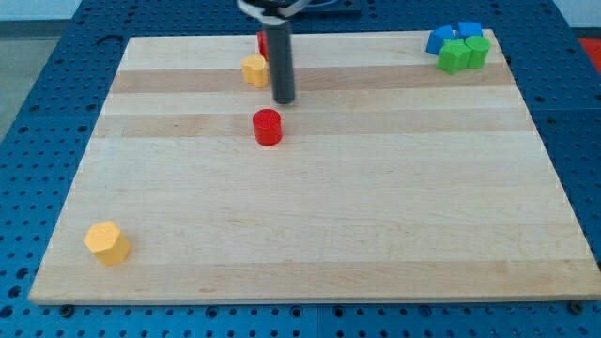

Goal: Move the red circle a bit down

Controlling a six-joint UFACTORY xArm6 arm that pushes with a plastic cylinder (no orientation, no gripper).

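The red circle (268, 126) is a short red cylinder on the wooden board (310, 225), left of the middle in the upper half. My tip (284, 99) is the lower end of the dark rod, just above and slightly right of the red circle, with a small gap between them. A yellow block (254, 70) sits to the left of the rod. Another red block (264, 43) is partly hidden behind the rod near the top edge.
A yellow hexagonal block (107, 242) lies at the bottom left. At the top right corner stands a tight group: two blue blocks (439, 38) (469, 31) and two green blocks (453, 56) (477, 51).
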